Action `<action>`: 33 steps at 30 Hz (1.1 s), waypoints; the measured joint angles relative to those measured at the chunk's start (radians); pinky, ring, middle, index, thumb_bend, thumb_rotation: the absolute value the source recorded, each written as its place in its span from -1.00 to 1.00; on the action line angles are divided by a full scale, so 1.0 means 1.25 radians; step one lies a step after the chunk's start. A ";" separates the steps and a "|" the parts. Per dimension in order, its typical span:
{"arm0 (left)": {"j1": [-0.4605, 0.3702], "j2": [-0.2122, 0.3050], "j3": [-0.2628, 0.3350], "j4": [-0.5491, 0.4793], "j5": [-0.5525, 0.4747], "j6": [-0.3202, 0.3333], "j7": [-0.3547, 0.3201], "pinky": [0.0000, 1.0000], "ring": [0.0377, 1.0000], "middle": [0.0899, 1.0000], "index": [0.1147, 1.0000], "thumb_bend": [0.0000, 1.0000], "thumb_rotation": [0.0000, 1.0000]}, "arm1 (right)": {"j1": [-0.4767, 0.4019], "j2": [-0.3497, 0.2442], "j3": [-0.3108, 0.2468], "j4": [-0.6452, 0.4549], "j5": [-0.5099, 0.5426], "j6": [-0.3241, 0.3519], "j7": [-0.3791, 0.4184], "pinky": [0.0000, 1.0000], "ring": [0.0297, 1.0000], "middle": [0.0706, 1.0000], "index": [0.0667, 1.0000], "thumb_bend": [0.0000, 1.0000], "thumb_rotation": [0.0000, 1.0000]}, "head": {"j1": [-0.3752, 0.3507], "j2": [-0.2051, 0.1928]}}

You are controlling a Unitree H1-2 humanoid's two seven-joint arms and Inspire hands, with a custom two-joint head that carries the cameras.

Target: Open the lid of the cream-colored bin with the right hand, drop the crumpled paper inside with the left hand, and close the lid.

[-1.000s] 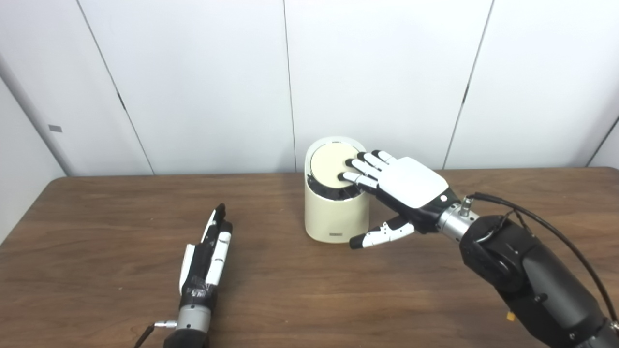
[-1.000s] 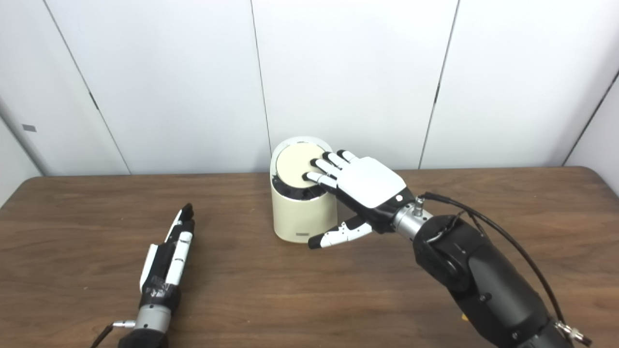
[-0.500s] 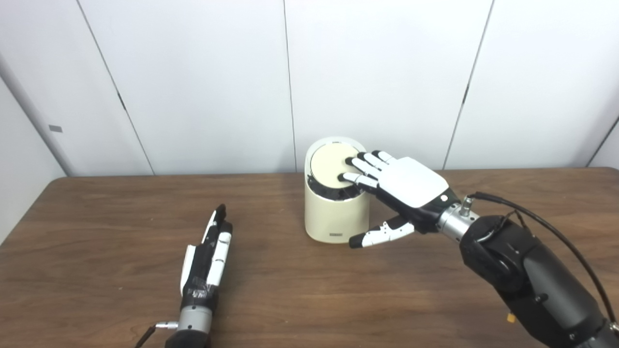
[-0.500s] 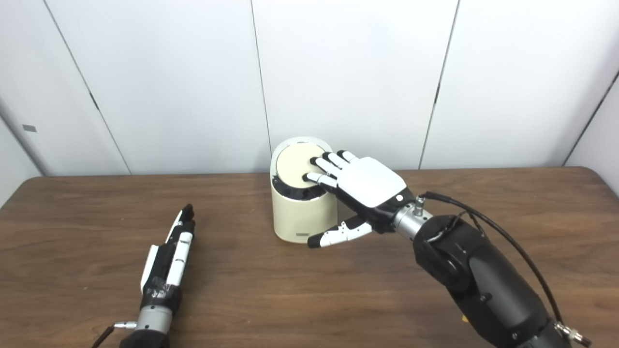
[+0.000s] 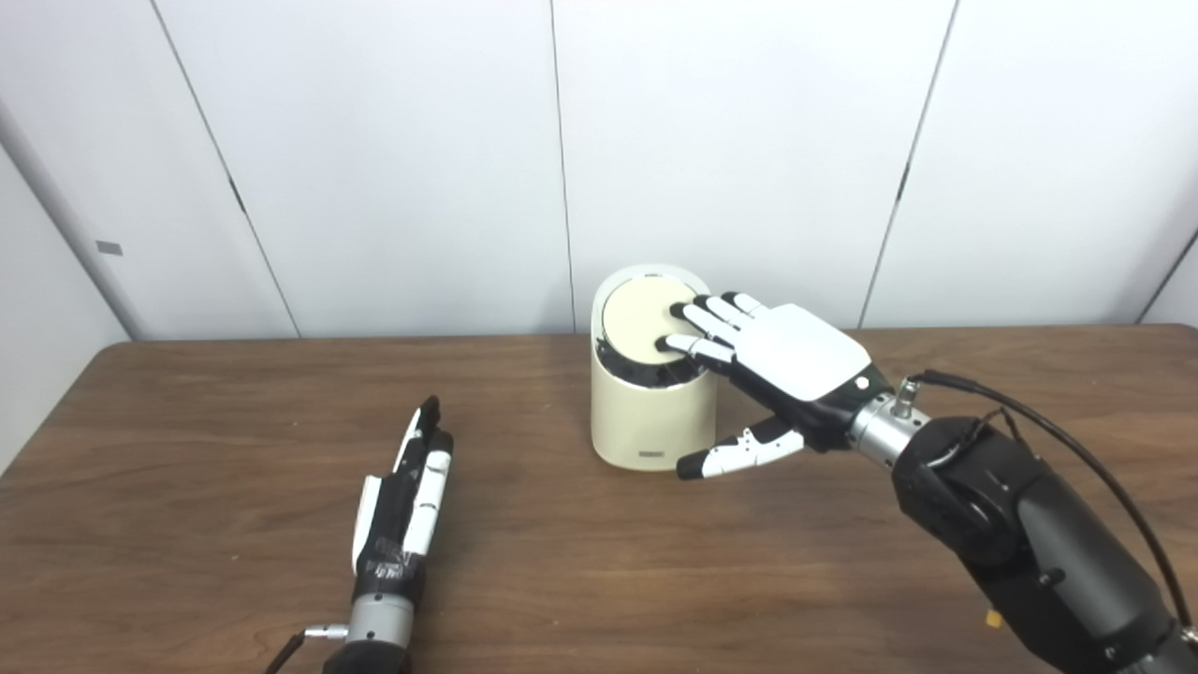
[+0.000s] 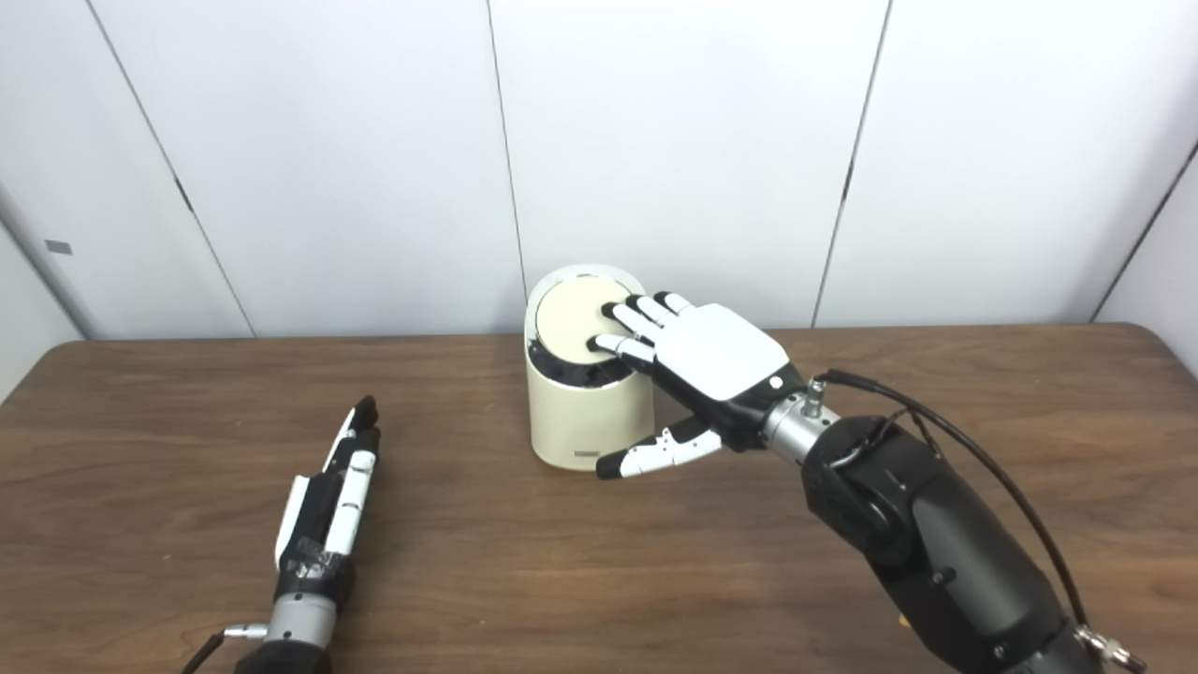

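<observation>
The cream-colored bin (image 5: pixel 646 412) stands at the back middle of the table, its round lid (image 5: pixel 638 316) lying flat and closed on top. My right hand (image 5: pixel 777 365) is open, palm down, with its fingertips (image 5: pixel 680 328) resting on the lid's right side and its thumb (image 5: pixel 739 454) stretched out low in front of the bin. Above the table at the front left hovers my left hand (image 5: pixel 407 487), open and flat, fingers straight, holding nothing. No crumpled paper is in view.
The brown wooden table (image 5: pixel 187 449) runs the full width of the view. White wall panels (image 5: pixel 374 159) stand right behind the bin. My right forearm (image 5: pixel 1011 524) with its black cable crosses the table's right front.
Nothing has visibly changed apart from a very slight shift of the whole view.
</observation>
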 measured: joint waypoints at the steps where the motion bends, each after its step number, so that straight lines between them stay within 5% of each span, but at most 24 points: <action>1: 0.000 0.000 0.000 0.000 -0.003 0.000 -0.001 1.00 1.00 1.00 1.00 -0.16 0.56 | 0.003 0.002 -0.001 0.000 0.005 0.002 0.003 1.00 1.00 1.00 0.94 0.25 1.00 | 0.006 0.000; 11: 0.003 0.001 0.000 -0.004 -0.008 0.008 -0.001 1.00 1.00 1.00 1.00 -0.36 0.31 | 0.030 0.031 -0.029 0.015 0.040 0.008 -0.007 1.00 1.00 1.00 1.00 0.25 1.00 | 0.006 0.001; 24: 0.005 0.001 0.002 -0.005 -0.033 0.006 -0.009 1.00 1.00 1.00 1.00 -0.39 0.15 | 0.078 0.088 -0.102 0.021 0.112 0.030 -0.042 1.00 1.00 1.00 1.00 0.27 1.00 | 0.002 0.002; 33: 0.008 0.009 0.002 -0.006 -0.040 0.005 -0.011 1.00 1.00 1.00 1.00 -0.30 0.28 | 0.145 0.089 -0.180 0.013 0.184 0.083 -0.062 1.00 1.00 1.00 1.00 0.18 1.00 | -0.011 0.004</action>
